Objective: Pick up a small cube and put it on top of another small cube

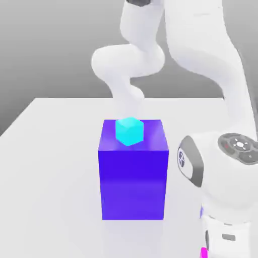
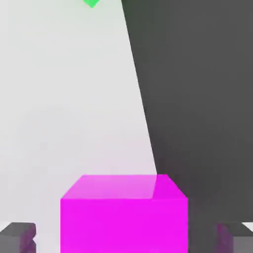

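Exterior view: a pale bench [image 1: 55, 166] carries everything, with the arm [image 1: 229, 186] reaching down at that view's right. A big blue block [image 1: 133, 184] serves as a pedestal, lifting the cyan cube [image 1: 129, 132] on its top. In the hand view the claw [image 2: 126, 238] stands apart, a gap on each side of the magenta cube [image 2: 123, 225], probably straddling it so closing can centre the grip. Smallest showing: a green corner [image 2: 91, 2], its role unclear.
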`<move>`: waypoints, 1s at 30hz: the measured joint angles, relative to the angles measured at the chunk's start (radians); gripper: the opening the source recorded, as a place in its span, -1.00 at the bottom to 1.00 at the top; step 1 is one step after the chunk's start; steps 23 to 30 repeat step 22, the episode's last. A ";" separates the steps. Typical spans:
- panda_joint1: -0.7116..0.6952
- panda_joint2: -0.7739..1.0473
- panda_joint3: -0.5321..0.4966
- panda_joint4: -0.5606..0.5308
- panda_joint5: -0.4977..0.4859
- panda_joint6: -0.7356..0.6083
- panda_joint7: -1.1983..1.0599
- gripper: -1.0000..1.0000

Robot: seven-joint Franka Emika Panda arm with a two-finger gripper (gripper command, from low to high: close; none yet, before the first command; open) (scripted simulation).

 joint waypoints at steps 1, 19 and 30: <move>0.000 0.000 0.000 0.000 0.000 -0.001 0.000 -1.00; 0.122 0.032 0.094 0.263 -0.112 -0.230 -0.143 1.00; 0.122 0.032 0.094 0.263 -0.111 -0.230 -0.143 1.00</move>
